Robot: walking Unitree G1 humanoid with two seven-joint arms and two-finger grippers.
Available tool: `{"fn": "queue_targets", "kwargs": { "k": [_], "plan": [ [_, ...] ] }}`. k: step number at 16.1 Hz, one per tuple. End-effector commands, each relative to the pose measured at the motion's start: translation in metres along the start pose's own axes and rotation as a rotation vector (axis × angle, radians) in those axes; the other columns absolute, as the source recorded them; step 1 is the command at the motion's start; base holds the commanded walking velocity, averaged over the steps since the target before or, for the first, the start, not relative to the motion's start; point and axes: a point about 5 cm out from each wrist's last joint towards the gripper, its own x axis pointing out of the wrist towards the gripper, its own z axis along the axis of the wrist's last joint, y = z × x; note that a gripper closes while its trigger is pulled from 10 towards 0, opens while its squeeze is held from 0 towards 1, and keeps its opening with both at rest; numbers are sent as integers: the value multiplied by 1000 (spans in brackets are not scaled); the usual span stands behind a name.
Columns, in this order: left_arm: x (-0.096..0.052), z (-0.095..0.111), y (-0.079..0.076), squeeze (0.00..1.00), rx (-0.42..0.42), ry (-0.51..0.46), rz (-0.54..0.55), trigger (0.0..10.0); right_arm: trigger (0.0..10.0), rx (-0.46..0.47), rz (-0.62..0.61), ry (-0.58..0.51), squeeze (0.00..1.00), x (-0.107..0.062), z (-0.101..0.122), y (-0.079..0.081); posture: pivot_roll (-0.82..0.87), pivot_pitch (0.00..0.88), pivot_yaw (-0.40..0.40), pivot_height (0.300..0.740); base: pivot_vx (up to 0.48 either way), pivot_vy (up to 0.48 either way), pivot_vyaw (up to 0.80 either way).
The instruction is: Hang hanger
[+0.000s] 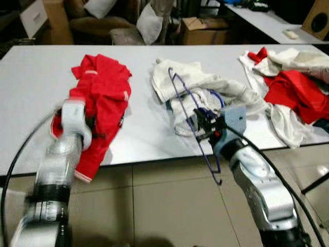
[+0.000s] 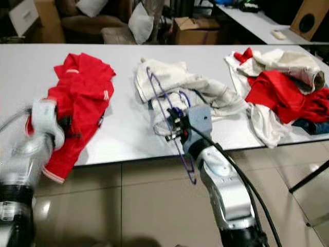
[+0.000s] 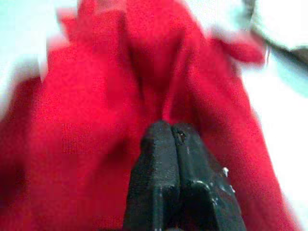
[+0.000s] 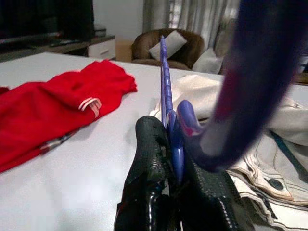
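A purple-blue hanger is pinched in my right gripper, which is shut on it just over the table's front edge. The hanger slants from above the white garment down past the edge, its hook by my right gripper. A red shirt lies crumpled on the left of the white table, its lower end hanging off the front. My left gripper is shut, with folds of the red shirt gathered at its fingertips near the shirt's lower part.
A heap of red, white and dark clothes covers the table's right end. Behind the table stand a sofa with cushions and a cardboard box. Tiled floor lies between me and the table.
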Motion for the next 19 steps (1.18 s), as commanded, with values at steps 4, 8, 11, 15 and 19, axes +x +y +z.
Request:
{"fn": "queue_targets", "kwargs": {
  "k": [4, 8, 11, 15, 19],
  "plan": [
    [19, 70, -5, 0, 266, -230, -12, 0, 10000, 3, -116, -51, 0, 10, 7, -14, -38, 0, 24, 740, 0, 0, 0],
    [19, 120, -50, 0, 353, -456, -262, 0, 10000, 25, -153, -73, 0, 13, 9, -18, -34, 0, 30, 740, 0, 0, 0],
    [22, 79, -18, 0, 376, -272, -107, 0, 10000, 107, -222, -29, 0, 0, -5, -19, -56, 0, 75, 740, 0, 0, 0],
    [3, 32, 50, 0, 530, -53, 168, 0, 10000, -19, -17, 83, 0, -5, -21, 0, -40, 0, 41, 740, 0, 0, 0],
    [-10, -21, 27, 0, 463, 164, -67, 0, 10000, -37, 41, 103, 0, 3, -22, 5, -16, 0, -10, 740, 0, 0, 0]
  ]
}}
